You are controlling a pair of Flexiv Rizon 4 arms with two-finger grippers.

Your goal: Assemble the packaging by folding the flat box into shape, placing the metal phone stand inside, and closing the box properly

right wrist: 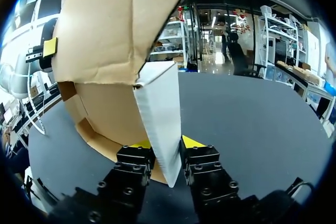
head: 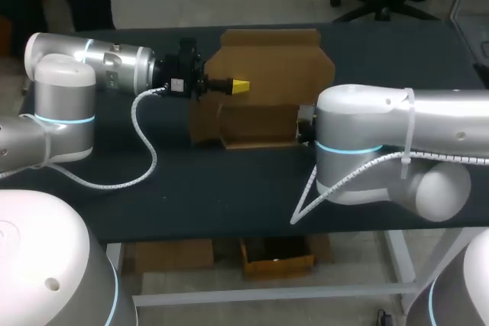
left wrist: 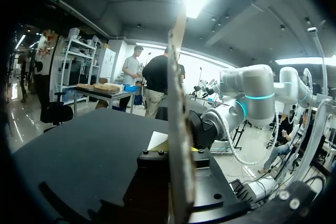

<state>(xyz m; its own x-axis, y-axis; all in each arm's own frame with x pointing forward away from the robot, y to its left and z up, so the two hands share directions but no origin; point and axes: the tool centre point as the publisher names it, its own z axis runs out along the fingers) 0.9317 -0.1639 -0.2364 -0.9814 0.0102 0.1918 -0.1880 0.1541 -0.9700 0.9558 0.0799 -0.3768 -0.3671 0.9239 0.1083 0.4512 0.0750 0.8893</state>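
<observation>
The cardboard box [head: 267, 74] looks to me like plain brown paperboard, matt and a little rough, with a raw fibrous edge in the left wrist view. One flap [right wrist: 160, 119] has a white, smoother face, also without shine. The surface [head: 229, 196] is black and matt. The left arm [head: 61, 89] and the right arm [head: 382, 127] have smooth, glossy silver-white shells that catch the light. The left end effector [head: 241, 85] and the right end effector [right wrist: 165, 148] have black matt bodies, seemingly metal, with small screw heads; their yellow tips look like plastic. A white spiral plastic wrap covers the cable [head: 153, 159].
</observation>
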